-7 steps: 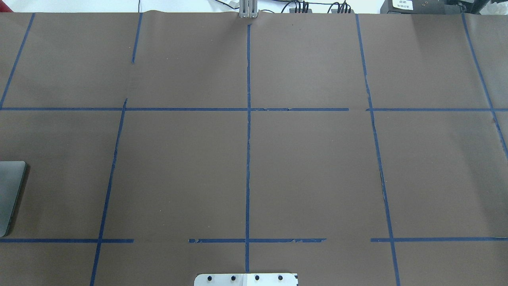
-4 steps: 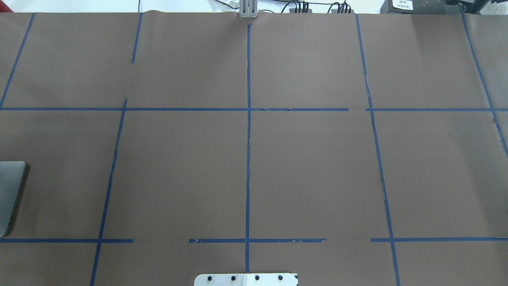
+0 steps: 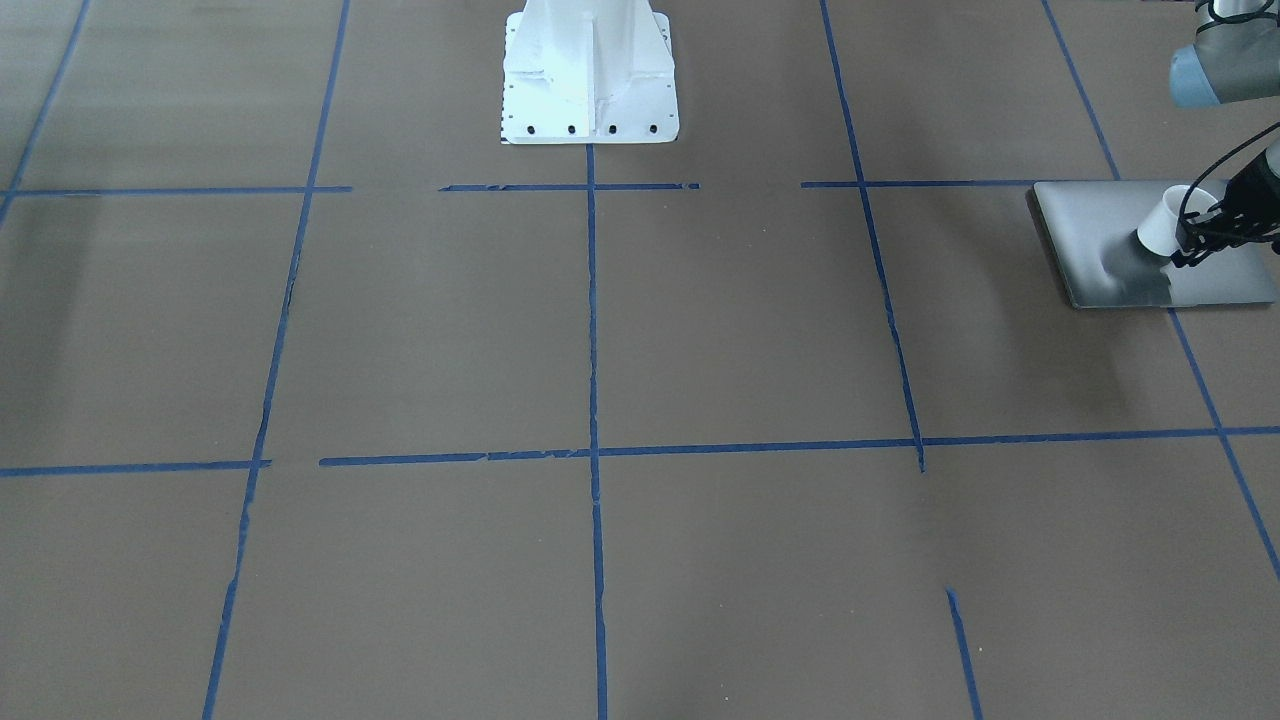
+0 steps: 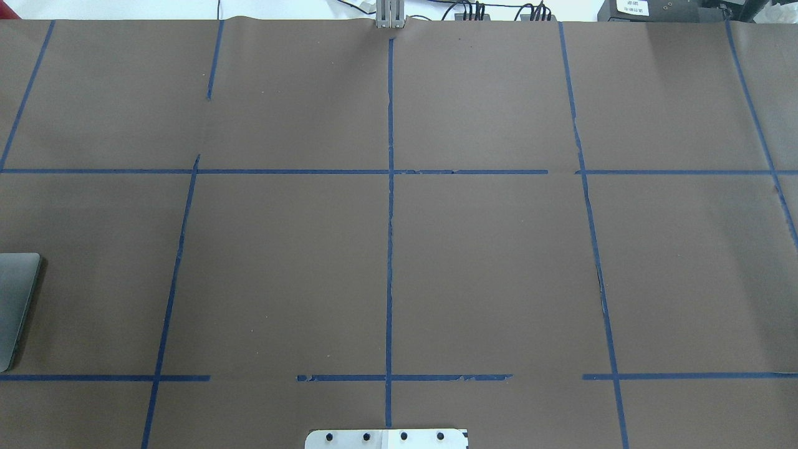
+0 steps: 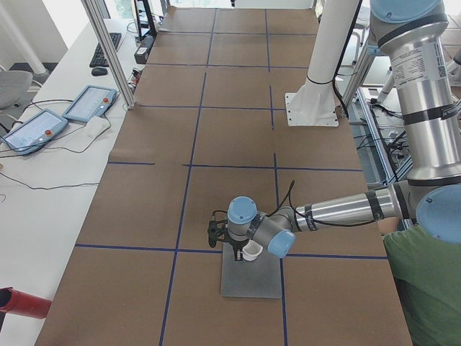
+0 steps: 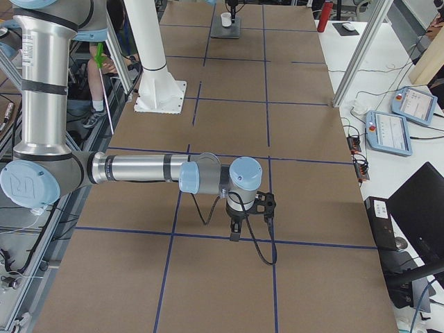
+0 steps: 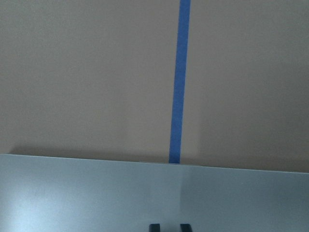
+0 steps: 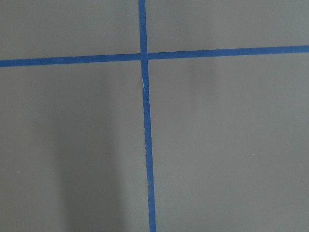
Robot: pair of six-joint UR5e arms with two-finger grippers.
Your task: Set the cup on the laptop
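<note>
The silver-grey laptop (image 3: pixel 1110 235) lies closed at the table's end on my left; its corner shows at the overhead view's left edge (image 4: pixel 15 305). The small white cup (image 3: pixel 1160 225) hangs tilted over the lid, and I cannot tell whether it touches. My left gripper (image 3: pixel 1187 240) is shut on the cup's rim side. In the left wrist view the two fingertips (image 7: pixel 154 226) stand close together over the lid (image 7: pixel 96 193); the cup is hidden there. My right gripper (image 6: pixel 250 216) hovers over bare table far from the laptop; I cannot tell whether it is open or shut.
The large white bolted pedestal (image 3: pixel 588 70) stands at the robot side of the table's middle. Blue tape lines (image 4: pixel 389 249) grid the brown table cover. Tablets (image 5: pixel 90 104) and a red object (image 5: pixel 21 303) lie on the side bench. A person in green (image 5: pixel 425 288) stands near my left arm.
</note>
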